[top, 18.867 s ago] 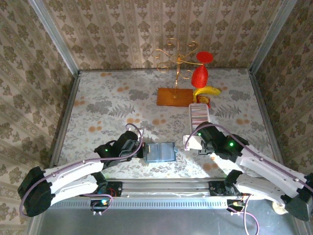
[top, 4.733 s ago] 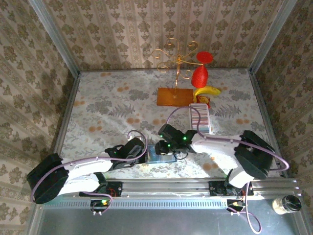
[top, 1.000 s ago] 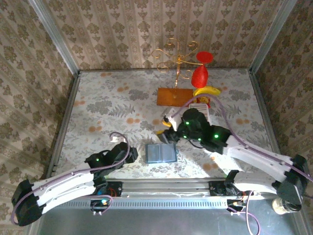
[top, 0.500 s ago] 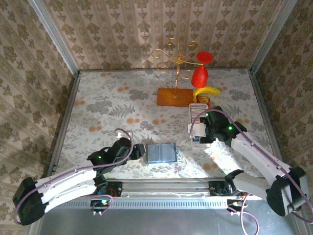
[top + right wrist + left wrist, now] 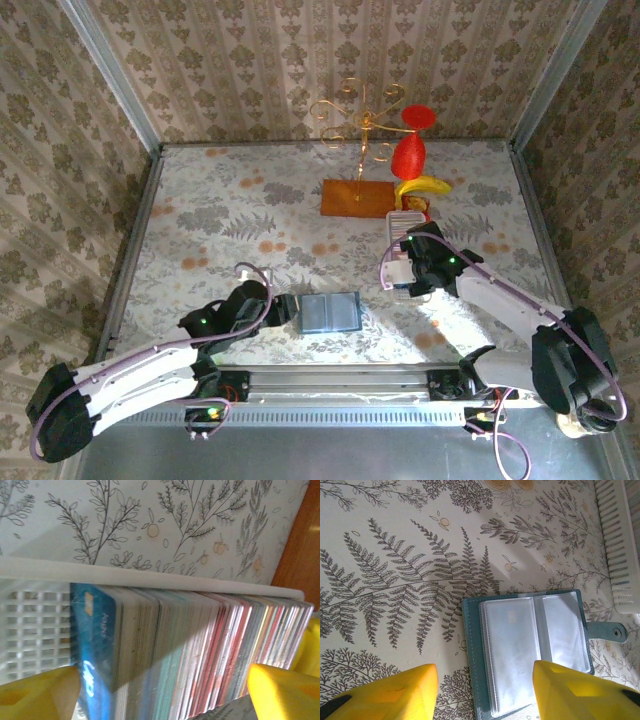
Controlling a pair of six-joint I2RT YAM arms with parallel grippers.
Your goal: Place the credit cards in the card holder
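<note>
The teal card holder (image 5: 331,312) lies open and flat on the table, its clear sleeves (image 5: 530,650) facing up and its clasp tab (image 5: 615,631) pointing right. My left gripper (image 5: 283,308) sits at the holder's left edge. It is open (image 5: 485,692), with one yellow finger (image 5: 395,695) over bare table and the other (image 5: 580,690) over the sleeves. The credit cards (image 5: 190,645) stand packed on edge in the white tray (image 5: 406,222), a blue one at the near end. My right gripper (image 5: 403,272) hovers open (image 5: 160,697) over this stack, holding nothing.
Behind the tray stand a gold wire stand on an orange-brown base (image 5: 355,195), a red object (image 5: 410,150) and a yellow banana (image 5: 422,186). The tray's white wall (image 5: 150,574) runs along the cards. Patterned walls enclose the table; a metal rail (image 5: 330,380) runs along the near edge.
My right gripper swung right, from just beyond the holder to above the tray's cards. My left gripper moved right, up to the holder's left edge.
</note>
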